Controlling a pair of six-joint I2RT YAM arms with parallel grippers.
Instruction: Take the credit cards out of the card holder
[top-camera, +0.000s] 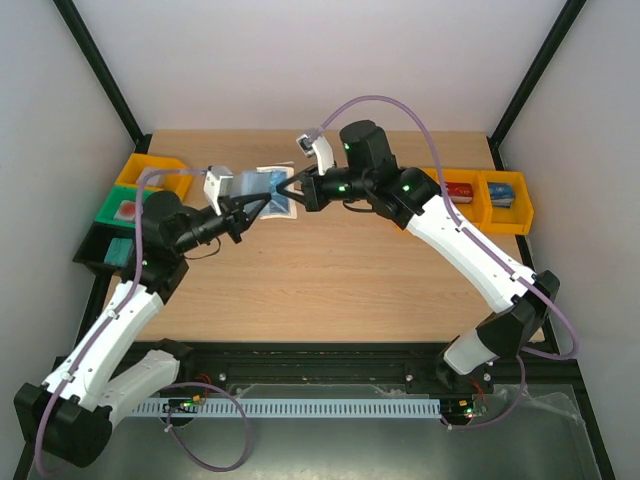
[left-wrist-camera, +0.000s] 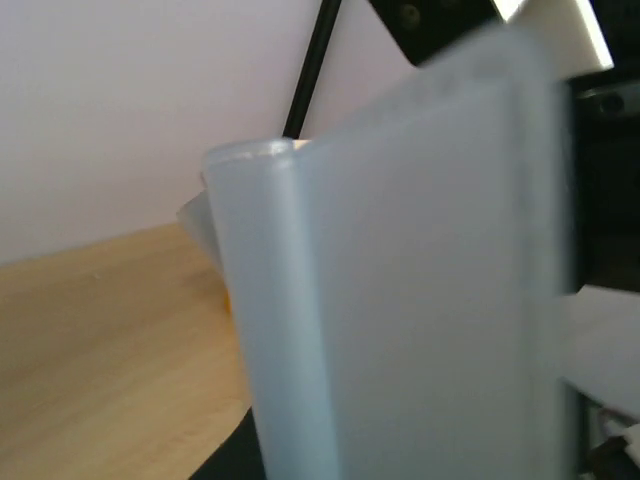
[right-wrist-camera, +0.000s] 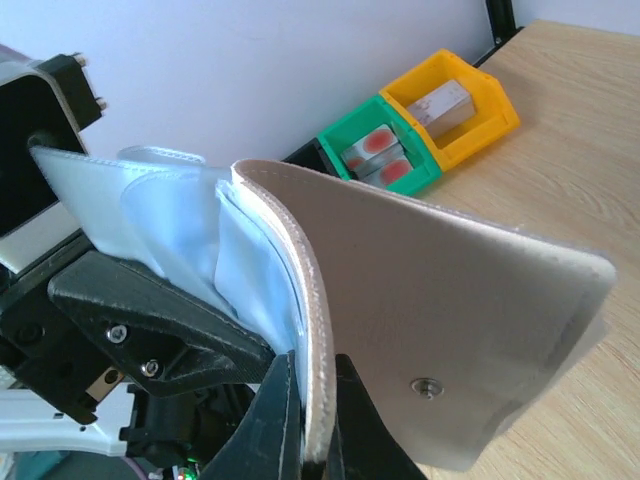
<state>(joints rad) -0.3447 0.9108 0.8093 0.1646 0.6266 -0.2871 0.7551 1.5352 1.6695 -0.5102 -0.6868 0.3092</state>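
The card holder (top-camera: 272, 183) hangs open above the far middle of the table, between my two grippers. My right gripper (top-camera: 292, 190) is shut on the edge of its beige outer flap (right-wrist-camera: 450, 300), with both fingertips pinching the stitched rim (right-wrist-camera: 312, 420). My left gripper (top-camera: 264, 203) comes in from the left, its fingers closed together on the pale blue inner flap (right-wrist-camera: 120, 200). One black left finger (right-wrist-camera: 150, 310) lies against that flap. In the left wrist view the blurred pale blue flap (left-wrist-camera: 400, 300) fills the frame and hides the jaws. The credit cards are hidden.
At the left table edge stand a yellow bin (top-camera: 150, 170), a green bin (top-camera: 125, 210) and a black bin (top-camera: 108, 250). Two yellow bins (top-camera: 459, 190) (top-camera: 505, 200) sit at the right edge. Black frame posts rise at both back corners.
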